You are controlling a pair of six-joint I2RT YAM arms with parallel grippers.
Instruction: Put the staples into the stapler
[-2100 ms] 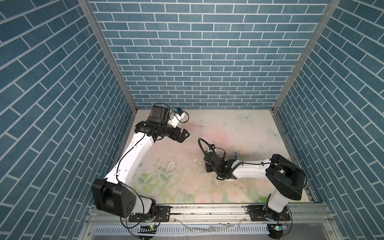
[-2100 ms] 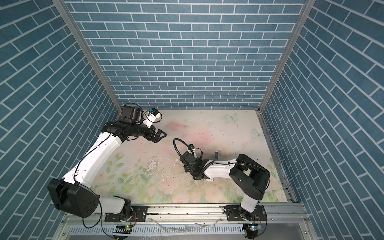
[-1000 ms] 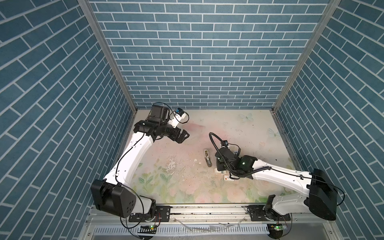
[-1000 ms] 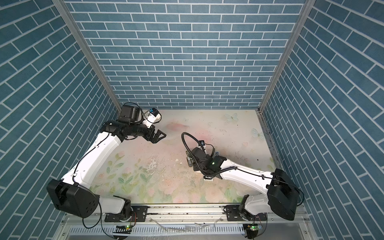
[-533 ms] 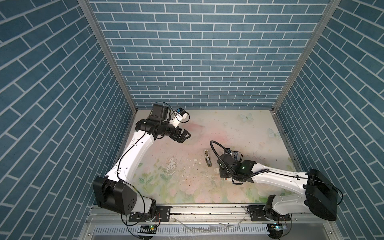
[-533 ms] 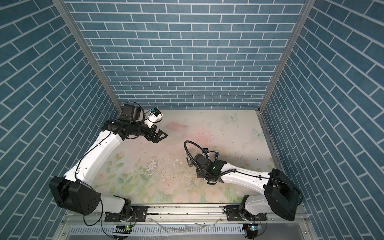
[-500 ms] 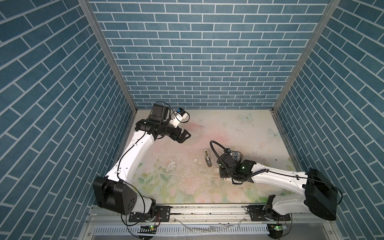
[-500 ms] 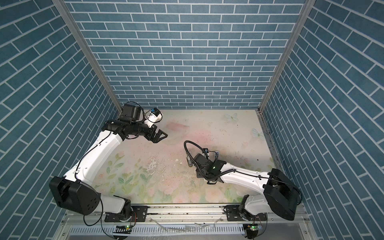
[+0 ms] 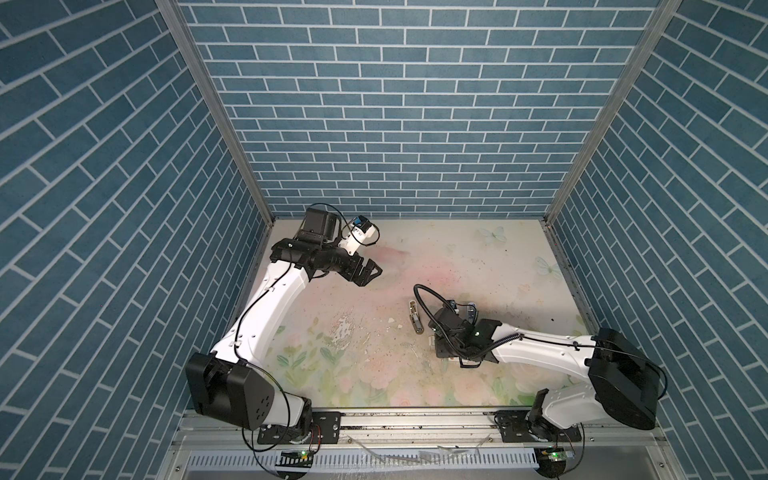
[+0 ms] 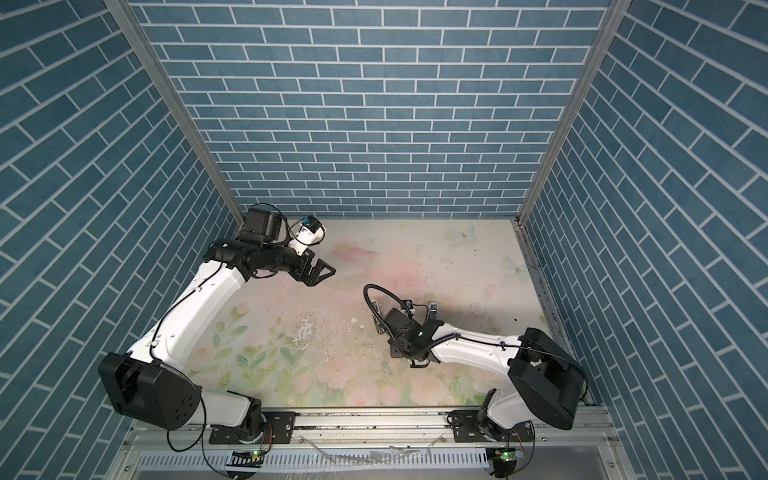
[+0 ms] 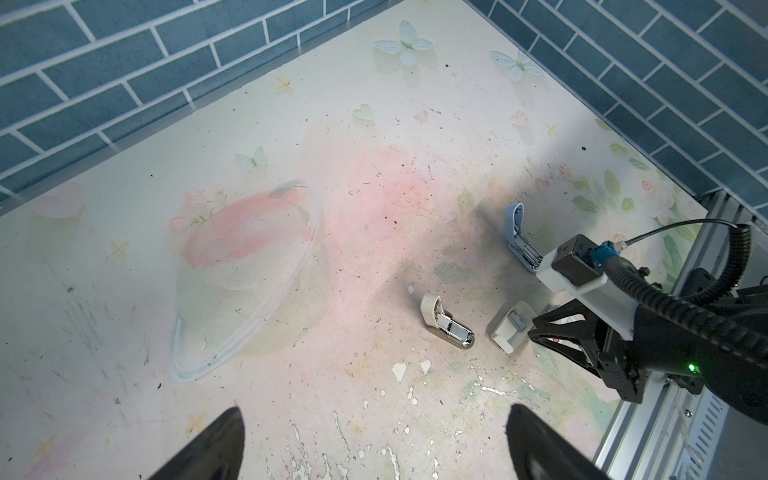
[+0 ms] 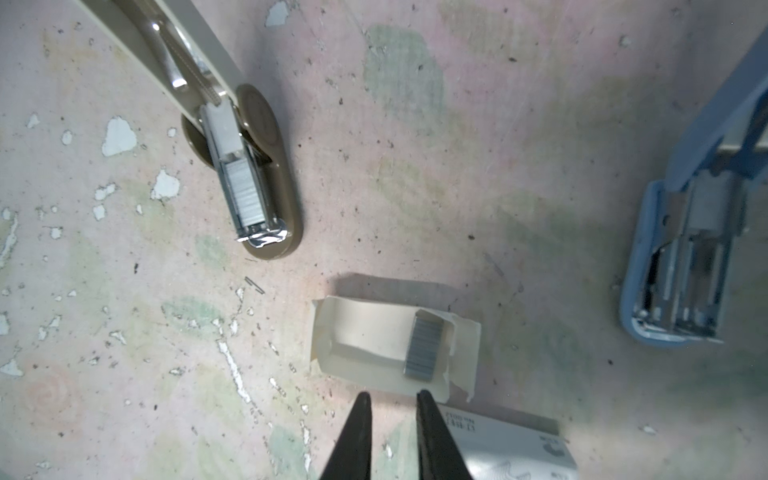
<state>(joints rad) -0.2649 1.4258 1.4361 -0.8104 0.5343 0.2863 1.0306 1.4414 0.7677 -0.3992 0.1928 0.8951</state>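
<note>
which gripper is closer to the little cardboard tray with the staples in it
Right. The right gripper hovers at the cardboard tray's edge, fingertips just short of the staples. The left gripper hangs far off, over the back left part of the table.

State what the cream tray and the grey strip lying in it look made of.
Cream tray: thin cardboard by the look, matt, with folded, ragged flaps. Grey strip: probably metal staples, with a dull sheen and fine parallel ridges across it.
</note>
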